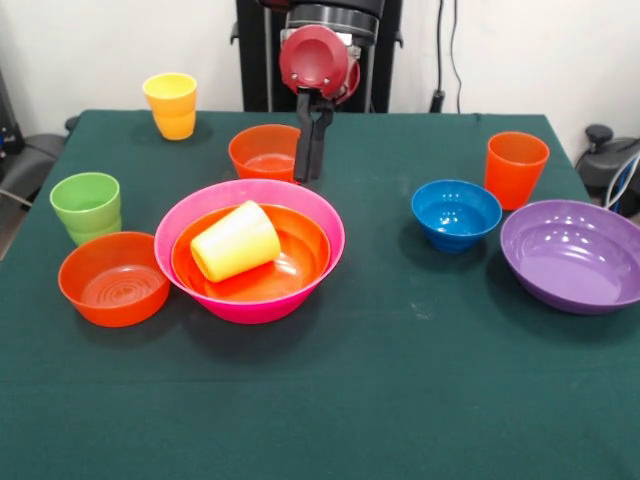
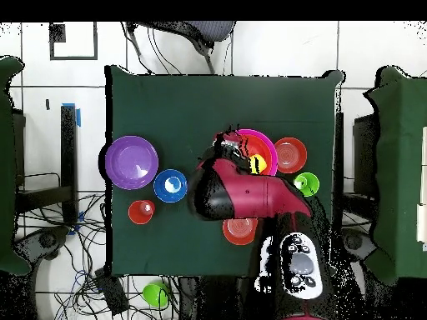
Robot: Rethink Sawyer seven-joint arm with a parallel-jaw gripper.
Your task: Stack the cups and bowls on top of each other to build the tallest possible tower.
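A: Barely started. Large orange bowl (image 1: pixel 252 255) nested in the pink bowl (image 1: pixel 250 250), yellow cup (image 1: pixel 236 241) lying on its side inside, not upright.

B: Gripper (image 1: pixel 310 178)?

A: Fingers together, holding nothing, hanging just behind the pink bowl, in front of a small orange bowl (image 1: pixel 265 152).

B: Left to stack?

A: Nearly everything. Purple bowl (image 1: pixel 573 253), blue bowl (image 1: pixel 456 213), orange cup (image 1: pixel 516 168), green cup (image 1: pixel 87 207), second yellow cup (image 1: pixel 172 105), other small orange bowl (image 1: pixel 113 278), all loose on the table (image 1: pixel 400 380). Probably needs that tipped cup righted first.
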